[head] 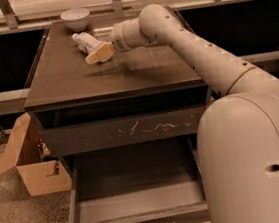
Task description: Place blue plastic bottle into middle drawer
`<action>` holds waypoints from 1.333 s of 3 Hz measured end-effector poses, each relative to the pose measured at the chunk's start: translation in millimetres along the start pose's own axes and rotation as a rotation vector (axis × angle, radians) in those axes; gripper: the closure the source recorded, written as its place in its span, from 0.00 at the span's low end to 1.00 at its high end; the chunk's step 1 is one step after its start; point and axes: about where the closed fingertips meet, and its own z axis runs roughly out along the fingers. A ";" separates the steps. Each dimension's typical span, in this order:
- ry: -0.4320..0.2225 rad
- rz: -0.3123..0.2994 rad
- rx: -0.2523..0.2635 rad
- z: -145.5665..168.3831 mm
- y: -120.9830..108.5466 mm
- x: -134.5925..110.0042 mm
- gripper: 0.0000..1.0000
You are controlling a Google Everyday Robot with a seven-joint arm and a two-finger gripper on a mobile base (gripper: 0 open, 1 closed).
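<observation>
The blue plastic bottle [84, 40] lies on its side at the back of the dark cabinet top [125, 75], cap end toward the white bowl. My gripper [98, 53] is low over the top at the bottle's near end, touching or just beside it; the pale arm reaches in from the right. The middle drawer [139, 201] is pulled open below, with a plain front and a bare grey floor. Above it is the closed drawer with pale scratches [146, 129].
A white bowl [75, 18] stands at the back left corner of the top, just behind the bottle. An open cardboard box [32, 163] sits on the floor left of the cabinet. A glass railing runs behind. My arm's base fills the lower right.
</observation>
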 end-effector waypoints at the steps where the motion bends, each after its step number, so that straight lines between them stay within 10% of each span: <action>1: -0.020 0.030 -0.025 17.6 6.3 -4.3 0.00; 2: -0.021 0.065 -0.051 30.8 12.9 -1.7 0.00; 4: 0.000 0.123 -0.049 34.4 12.4 11.6 0.50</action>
